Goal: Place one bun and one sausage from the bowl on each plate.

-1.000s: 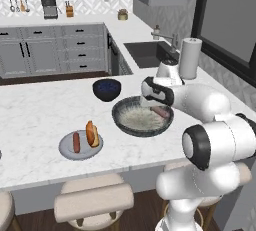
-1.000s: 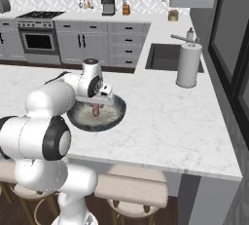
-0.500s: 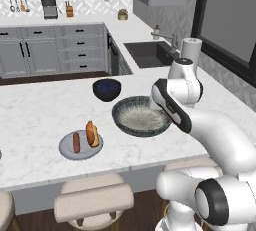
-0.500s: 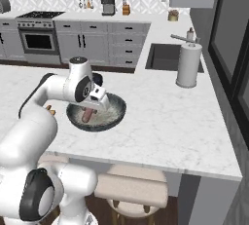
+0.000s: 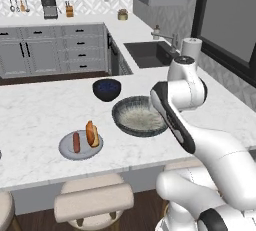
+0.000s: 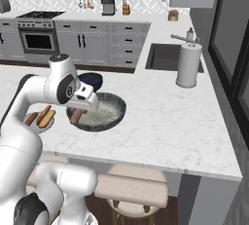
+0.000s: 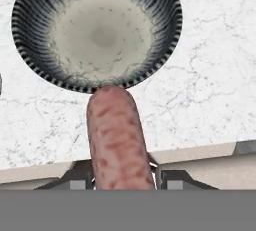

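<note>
White marbled surface (image 5: 35, 110) carries the wide grey speckled bowl (image 5: 137, 117), now emptied: the fingers (image 7: 122, 182) have lifted out the reddish-brown sausage (image 7: 117, 140), pinching it above the bowl's rim, bound for an unfilled plate.

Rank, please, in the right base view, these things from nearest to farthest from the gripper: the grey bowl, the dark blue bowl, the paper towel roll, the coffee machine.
Measured from the gripper, which holds a sausage:
1. Grey bowl, directly under and beside it.
2. Dark blue bowl, just behind the grey bowl.
3. Paper towel roll, off to the right beside the sink.
4. Coffee machine, on the back counter.
</note>
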Robot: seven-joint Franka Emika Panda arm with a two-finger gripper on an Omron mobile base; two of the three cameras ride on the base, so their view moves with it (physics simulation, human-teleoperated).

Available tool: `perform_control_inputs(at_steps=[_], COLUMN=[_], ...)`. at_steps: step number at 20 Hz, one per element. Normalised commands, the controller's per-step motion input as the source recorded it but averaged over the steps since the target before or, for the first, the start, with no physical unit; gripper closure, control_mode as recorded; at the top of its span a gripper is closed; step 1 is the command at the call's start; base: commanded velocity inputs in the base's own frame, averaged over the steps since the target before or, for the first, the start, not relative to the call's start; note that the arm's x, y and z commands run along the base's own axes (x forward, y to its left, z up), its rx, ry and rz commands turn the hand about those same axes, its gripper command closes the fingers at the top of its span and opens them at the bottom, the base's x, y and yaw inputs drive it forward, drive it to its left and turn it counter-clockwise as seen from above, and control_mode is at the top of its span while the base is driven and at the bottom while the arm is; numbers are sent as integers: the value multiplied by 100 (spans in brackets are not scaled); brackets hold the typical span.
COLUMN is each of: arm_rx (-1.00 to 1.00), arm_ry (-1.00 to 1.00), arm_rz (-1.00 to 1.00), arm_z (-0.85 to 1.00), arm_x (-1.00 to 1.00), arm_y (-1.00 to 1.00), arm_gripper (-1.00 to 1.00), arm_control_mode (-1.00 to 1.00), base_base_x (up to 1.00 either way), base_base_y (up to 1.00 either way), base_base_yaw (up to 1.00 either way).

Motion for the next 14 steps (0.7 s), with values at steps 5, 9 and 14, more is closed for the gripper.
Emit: perform_control_inputs(at_steps=[5, 9, 14], arm_rx=[0, 0, 0], arm_ry=[0, 0, 0], arm_rz=[0, 0, 0], arm_z=[0, 0, 0], arm_x=[-2, 0, 0], arm_y=[0, 0, 0], arm_gripper=[100, 100, 100], arm_control_mode=[100, 100, 100], base_base_x=[-25, -100, -41], base_base_y=[0, 18, 98], base_base_yaw=[0, -6, 0])
